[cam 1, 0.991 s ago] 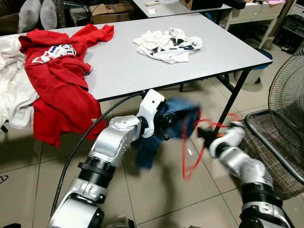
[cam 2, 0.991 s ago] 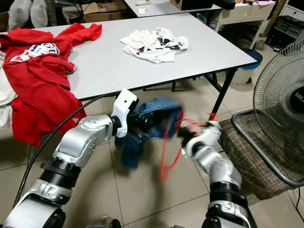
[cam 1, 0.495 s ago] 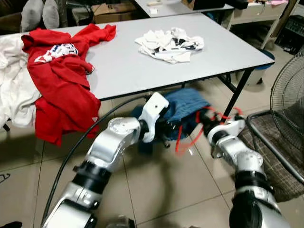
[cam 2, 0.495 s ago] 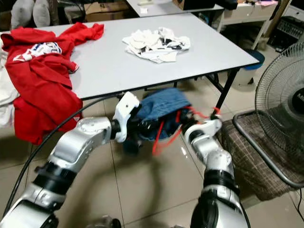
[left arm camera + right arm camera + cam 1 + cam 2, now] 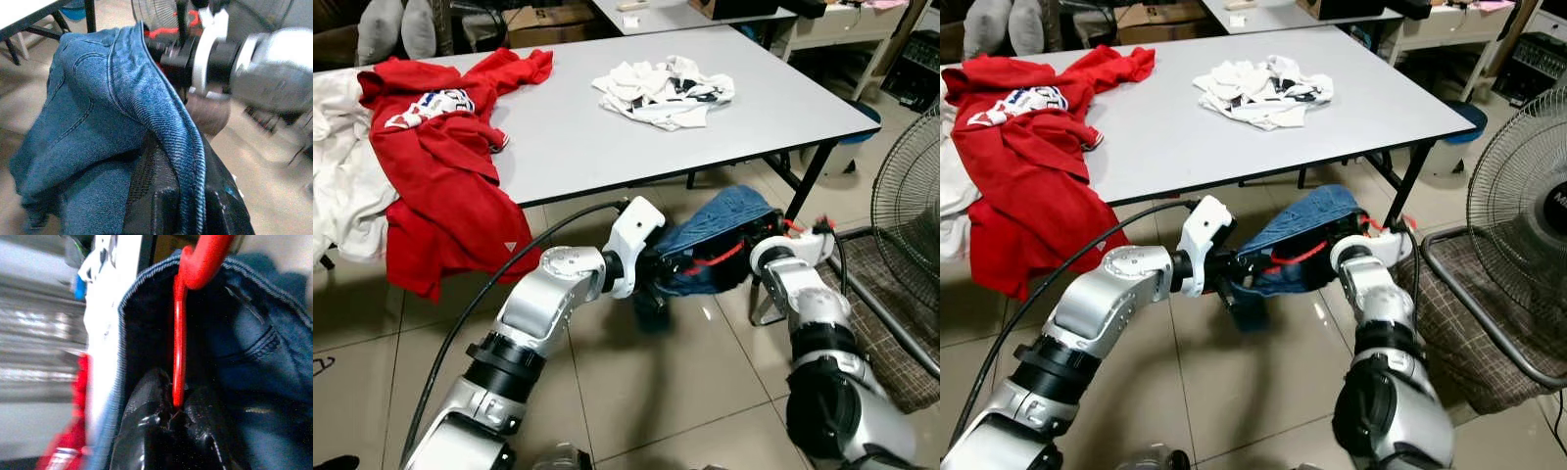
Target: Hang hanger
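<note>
- Both grippers meet at the blue jeans [image 5: 715, 233] below the grey table [image 5: 568, 147].
- Right wrist view: right gripper [image 5: 174, 413] pinches the red hanger [image 5: 179, 350], which runs lengthwise away from the fingers.
- Left gripper [image 5: 181, 205] clamps the denim waistband.

Both arms reach forward, low, wrists nearly facing each other. Left gripper [image 5: 658, 277] pinched shut on denim jeans [image 5: 720, 227]. Right gripper [image 5: 172, 413] close opposite, fingers clamped on red hanger [image 5: 179, 357].

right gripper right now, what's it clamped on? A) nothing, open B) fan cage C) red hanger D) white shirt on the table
C: in the right wrist view the right gripper has its fingers pinched on the bar of the red hanger, which runs inside the blue jeans.
</note>
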Motion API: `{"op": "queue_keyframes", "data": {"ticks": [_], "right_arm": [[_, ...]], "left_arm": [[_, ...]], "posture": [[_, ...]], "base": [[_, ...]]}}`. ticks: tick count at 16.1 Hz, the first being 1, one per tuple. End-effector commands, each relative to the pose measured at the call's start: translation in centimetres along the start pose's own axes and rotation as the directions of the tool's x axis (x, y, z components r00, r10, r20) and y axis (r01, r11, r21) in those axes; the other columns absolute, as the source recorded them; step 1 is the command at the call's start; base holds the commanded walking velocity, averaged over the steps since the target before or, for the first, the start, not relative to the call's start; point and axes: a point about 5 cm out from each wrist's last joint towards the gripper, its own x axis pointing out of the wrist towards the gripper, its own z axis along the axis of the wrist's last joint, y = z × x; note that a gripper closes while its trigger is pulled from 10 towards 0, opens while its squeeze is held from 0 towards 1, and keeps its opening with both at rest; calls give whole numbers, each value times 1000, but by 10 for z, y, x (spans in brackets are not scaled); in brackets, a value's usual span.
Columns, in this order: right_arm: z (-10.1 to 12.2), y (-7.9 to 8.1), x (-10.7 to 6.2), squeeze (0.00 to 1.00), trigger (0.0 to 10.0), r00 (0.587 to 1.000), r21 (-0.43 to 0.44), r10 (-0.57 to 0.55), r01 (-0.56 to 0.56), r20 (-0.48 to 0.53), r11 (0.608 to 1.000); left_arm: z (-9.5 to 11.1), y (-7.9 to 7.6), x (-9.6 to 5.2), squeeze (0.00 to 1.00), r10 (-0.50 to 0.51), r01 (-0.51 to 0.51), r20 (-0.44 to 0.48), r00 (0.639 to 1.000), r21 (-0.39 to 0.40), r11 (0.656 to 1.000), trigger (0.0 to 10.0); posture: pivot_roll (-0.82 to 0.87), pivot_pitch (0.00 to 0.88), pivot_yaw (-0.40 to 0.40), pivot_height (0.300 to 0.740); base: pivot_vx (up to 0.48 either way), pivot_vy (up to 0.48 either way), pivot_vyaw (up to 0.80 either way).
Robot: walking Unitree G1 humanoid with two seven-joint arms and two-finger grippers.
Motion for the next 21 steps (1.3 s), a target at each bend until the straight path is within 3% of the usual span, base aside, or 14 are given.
{"op": "queue_keyframes", "data": {"ticks": [1,2,5,6,8,9,10,11,13,15,16,20,21], "right_arm": [[6,8,3,0,10000,999,-99,-11,16,54,995],[0,11,5,0,10000,998,-155,-24,32,58,987],[-7,19,9,0,10000,995,-184,-41,56,87,981],[-12,19,10,0,10000,994,-233,-62,80,86,969],[-27,14,9,0,10000,996,-403,-83,92,39,911],[-32,10,8,0,10000,996,-453,-85,85,21,887],[-37,7,6,0,10000,997,-453,-68,43,-40,890],[-40,6,4,0,10000,995,-463,-32,-17,-99,886],[-37,3,-4,0,10000,985,-486,11,-94,-171,869],[-33,1,-9,0,10000,980,-497,31,-127,-197,858],[-23,1,-20,0,10000,974,-501,68,-171,-217,849],[3,11,-46,0,10000,964,-465,154,-239,-215,852],[12,20,-65,0,10000,949,-453,207,-297,-239,840]], "left_arm": [[26,-7,3,0,-43,44,79,996,-11,999,0],[36,-13,6,0,-72,78,108,992,-48,996,0],[58,-23,11,0,-125,154,190,974,-149,977,0],[70,-24,11,0,-129,177,235,963,-195,965,0],[90,-18,8,0,-93,182,308,947,-275,944,196],[97,-13,6,0,-66,174,329,942,-310,935,353],[97,-3,4,0,-19,111,311,950,-283,953,667],[91,10,1,0,68,6,274,959,-260,966,39],[82,39,-5,0,265,-197,232,936,-281,939,0],[76,52,-10,0,340,-283,198,919,-265,922,0],[60,64,-16,0,395,-372,132,909,-169,913,0],[15,74,-23,0,419,-419,-9,908,-8,908,0],[-19,79,-27,0,461,-458,-110,880,60,887,0]], "posture": [[19,0,2,740],[19,0,1,740],[15,0,-1,740],[13,0,-3,740],[12,0,-5,740],[12,0,-7,740],[14,0,-8,740],[13,0,-7,740],[12,0,-6,740],[10,0,-4,740],[10,0,-3,740],[-2,0,7,740],[-11,0,11,740]], "base": [[0,0,0],[0,0,0],[0,0,0],[0,0,0],[0,0,0],[0,0,0],[0,0,0],[0,0,0],[0,0,0],[0,0,0],[0,0,0],[0,0,0],[0,0,0]]}}
